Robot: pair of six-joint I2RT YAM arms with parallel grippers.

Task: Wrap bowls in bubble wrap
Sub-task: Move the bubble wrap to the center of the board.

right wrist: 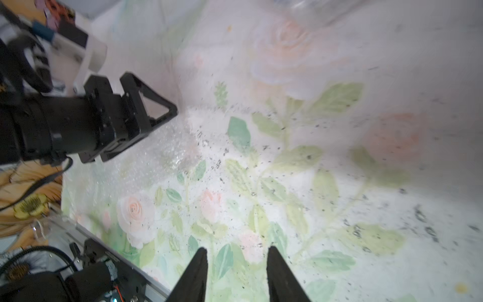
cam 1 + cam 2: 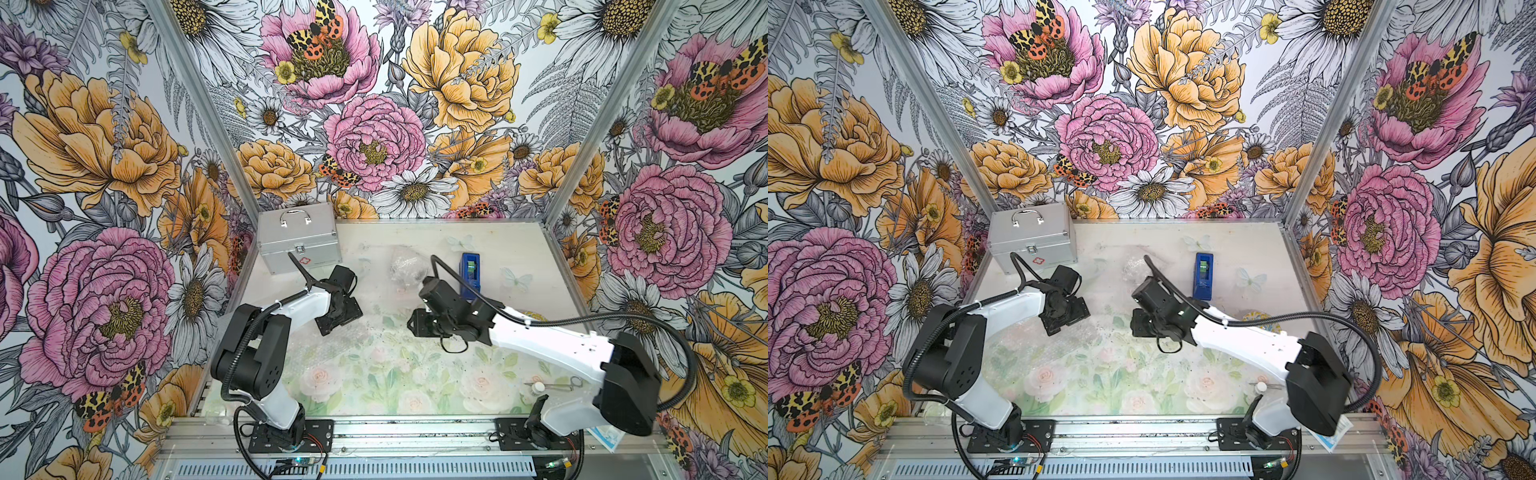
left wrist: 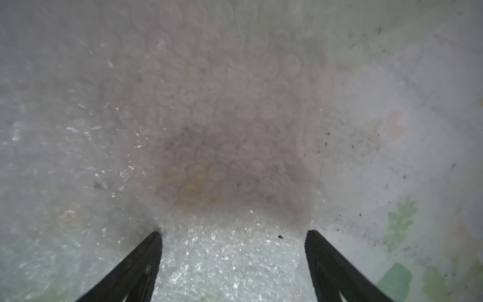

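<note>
— Left wrist view first: what lies under the left gripper (image 3: pixel 233 232)?

— Bubble wrap (image 3: pixel 230 261); a clear, glinting sheet of small round bubbles, lying flat on the mat (image 3: pixel 405 157); the 2 black tapered fingers stand wide apart above it with nothing between them.

— And the right gripper (image 1: pixel 237 249)?

— Its fingers stand partly apart and hold nothing; it hangs over bare mat, a pale rose-and-leaf print flecked with dark specks.

— Where do things lie from the blue tape dispenser (image 2: pixel 469 272)?

— The flat sheet is well apart from it, toward the left arm's base; a crumpled bundle (image 2: pixel 405 266) of wrap sits near it, on the side toward the boxy metal case (image 2: pixel 297 237); what is inside I cannot tell; 1 bowl (image 2: pixel 1255 316) shows only as a patterned sliver nearer the arm bases than the dispenser, mostly hidden by the right arm and its cable.
</note>
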